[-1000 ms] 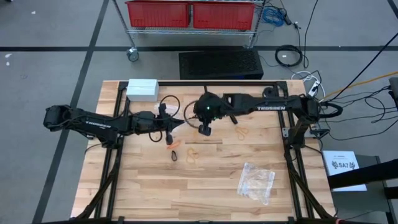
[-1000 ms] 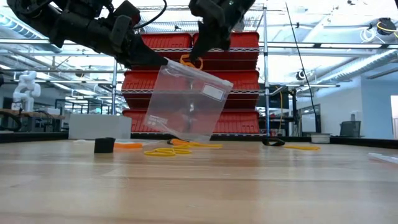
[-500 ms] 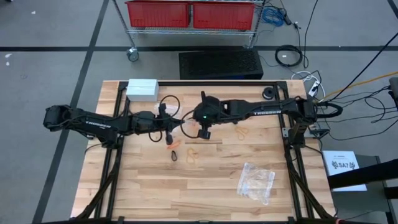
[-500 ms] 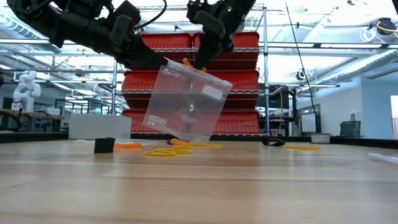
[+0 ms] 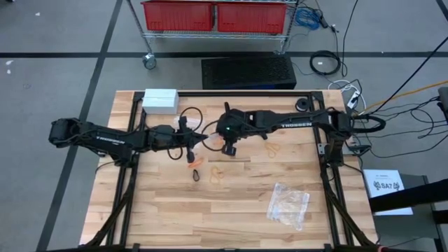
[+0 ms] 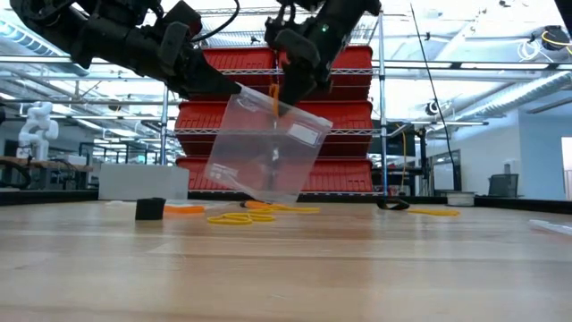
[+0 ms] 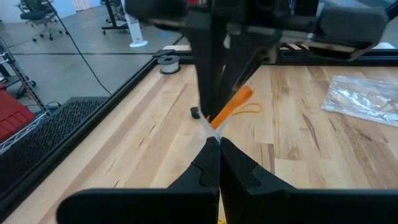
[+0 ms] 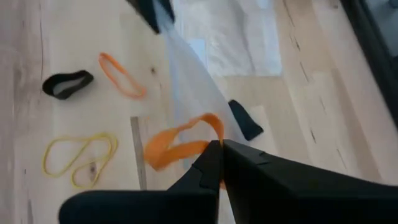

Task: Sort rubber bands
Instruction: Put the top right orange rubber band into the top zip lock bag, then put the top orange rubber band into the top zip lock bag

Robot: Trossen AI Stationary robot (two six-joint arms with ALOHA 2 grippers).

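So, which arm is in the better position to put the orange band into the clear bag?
The right. The right gripper is shut on the orange rubber band above the clear bag, while the left gripper is shut on the bag's corner.

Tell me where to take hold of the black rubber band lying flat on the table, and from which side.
Grip the black rubber band across one long side near its middle, coming straight down from above. It lies flat on the wood as a narrow loop, apart from the orange band beside it, so a top approach should pinch one strand without catching a neighbour.
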